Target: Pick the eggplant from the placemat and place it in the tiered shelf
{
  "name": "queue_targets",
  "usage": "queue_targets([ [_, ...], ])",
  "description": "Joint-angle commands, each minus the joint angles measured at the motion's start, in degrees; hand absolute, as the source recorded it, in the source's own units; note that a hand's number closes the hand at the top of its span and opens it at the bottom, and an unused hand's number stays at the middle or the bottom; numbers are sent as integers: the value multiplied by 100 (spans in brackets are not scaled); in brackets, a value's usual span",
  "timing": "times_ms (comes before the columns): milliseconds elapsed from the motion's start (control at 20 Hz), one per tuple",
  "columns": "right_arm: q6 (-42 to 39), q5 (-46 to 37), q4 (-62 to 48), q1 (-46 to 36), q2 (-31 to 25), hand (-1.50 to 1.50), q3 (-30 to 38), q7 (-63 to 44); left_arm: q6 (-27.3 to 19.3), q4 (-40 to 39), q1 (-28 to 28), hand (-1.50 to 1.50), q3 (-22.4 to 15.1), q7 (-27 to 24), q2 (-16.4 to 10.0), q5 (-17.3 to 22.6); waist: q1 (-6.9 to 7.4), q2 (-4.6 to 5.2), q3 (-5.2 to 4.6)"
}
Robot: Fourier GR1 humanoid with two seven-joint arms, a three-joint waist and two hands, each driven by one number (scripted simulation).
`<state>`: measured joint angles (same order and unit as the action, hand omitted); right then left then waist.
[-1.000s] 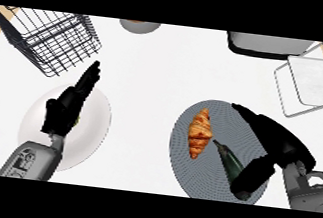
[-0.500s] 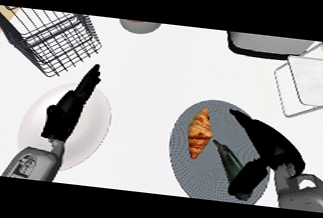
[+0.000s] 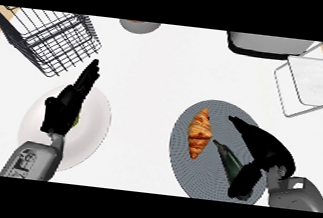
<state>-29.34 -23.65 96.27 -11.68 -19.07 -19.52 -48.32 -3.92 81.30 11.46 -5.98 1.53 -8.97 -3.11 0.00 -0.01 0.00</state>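
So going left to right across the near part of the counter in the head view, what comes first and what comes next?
white plate → croissant → eggplant → right hand

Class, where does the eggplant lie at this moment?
In the head view, the eggplant lies on the grey placemat at lower right, between the croissant and the right hand.

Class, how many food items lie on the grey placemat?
2. A croissant lies left of middle on the placemat; a dark eggplant lies just right of it, by the right robot hand. That hand may hide more.
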Motion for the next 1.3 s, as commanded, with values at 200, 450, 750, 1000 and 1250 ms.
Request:
queue_targets([
  [200,-443,-330,-219,-103,217,-150,399,37,141,315,-44,0,82,275,76,-194,9,-1,0],
  [450,-42,-883,-921,105,299,-150,364,877,247,336,-368,0,280,-87,69,-129,14,1,0],
  [750,-103,-1113,-1164,81,504,-150,392,1095,360,-207,334,0,539,58,114,-153,-1,8,0],
  [1000,-129,-1425,-667,674,699,-150,220,985,399,642,-290,0,253,456,268,-305,5,-5,0],
  [1250,-499,-1505,-945,643,417,150,194,1474,417,184,-17,0,408,204,291,-323,-5,0,0],
])
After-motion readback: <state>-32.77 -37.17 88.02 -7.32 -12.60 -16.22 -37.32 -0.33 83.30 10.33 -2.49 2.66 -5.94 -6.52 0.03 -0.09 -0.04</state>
